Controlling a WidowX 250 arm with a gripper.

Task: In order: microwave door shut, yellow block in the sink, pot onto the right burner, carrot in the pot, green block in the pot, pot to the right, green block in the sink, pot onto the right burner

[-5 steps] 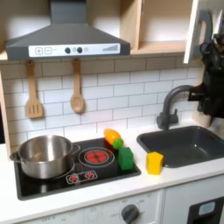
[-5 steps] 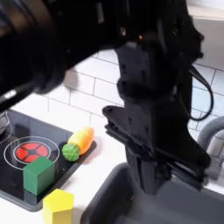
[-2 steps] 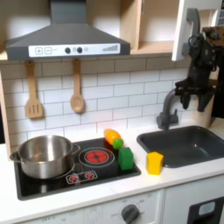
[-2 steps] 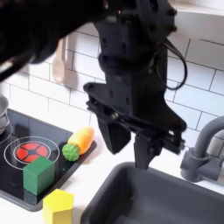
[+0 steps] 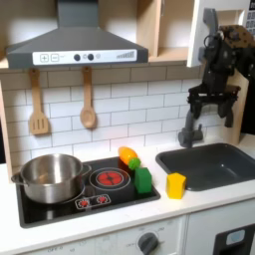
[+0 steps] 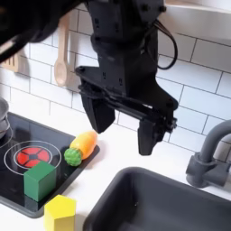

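Your gripper (image 6: 118, 133) hangs in the air above the back of the sink (image 5: 214, 169), and its two fingers (image 6: 148, 135) are spread wide with nothing between them. The yellow block (image 5: 176, 184) is what you likely want after you finish pushing the microwave door shut. It sits on the white worktop (image 5: 189, 205), just beside the sink's edge and near the front. In the first exterior view it lies down and to the first exterior view's left of the fingers, so you must come lower, forward and a little that way. In the second exterior view it sits at the bottom, toward the second exterior view's left, in front of the green block (image 6: 39, 180). The yellow block looks short and chunky, so no side looks much longer than another. The green block stands on the edge of the stove (image 5: 110, 194), next to the carrot (image 6: 79, 146). The pot (image 5: 52, 176) rests on the stove's other burner, well apart from the fingers. Watch out for the faucet (image 5: 189, 127), which stands close under your arm.
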